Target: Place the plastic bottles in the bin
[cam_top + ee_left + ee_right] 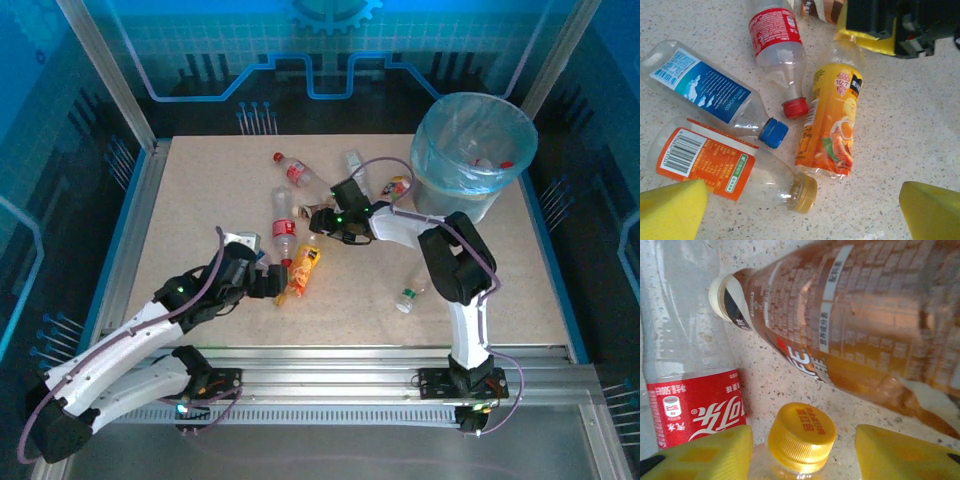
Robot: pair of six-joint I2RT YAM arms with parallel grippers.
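Speckled, stone-look beige worktop [200, 200], seen from above and from both wrists.

Far right: the bin [432, 170], a round grey bucket lined with a crinkled, translucent light-blue bag. A red cap and pale plastic show inside it.

Centre: clear, thin-walled plastic bottles lie on their sides.
- (a) The juice bottle [832, 125] has a glossy yellow-orange wrap printed with fruit and a ribbed yellow cap.
- (b) The cola bottle [777, 40] has a red label, a red cap and a smooth tapering neck.
- (c) The blue-labelled bottle [705, 87] is flattened and has a blue cap.
- (d) The orange-labelled bottle [730, 170] carries a barcode and a dull gold cap.
- (e) The tea bottle [850, 325] has a brown printed sleeve and a white cap, and it lies just beyond (a).

Bottles (a) to (d) lie close together, the cap ends of (b) to (d) converging.

Apart from the cluster, a small green-labelled bottle [406, 298] lies near and to the right. A red-capped bottle [292, 170] lies farther off, and another bottle [397, 185] lies just beside the bin.

The left gripper [801, 215] has yellow foam-like wedge pads. Its jaws are spread wide above (d) with nothing between them.

The right gripper [805, 455] has the same yellow pads. Its jaws stand apart on either side of the cap end of (a). A strip of worktop shows between the cap and the right-hand pad.
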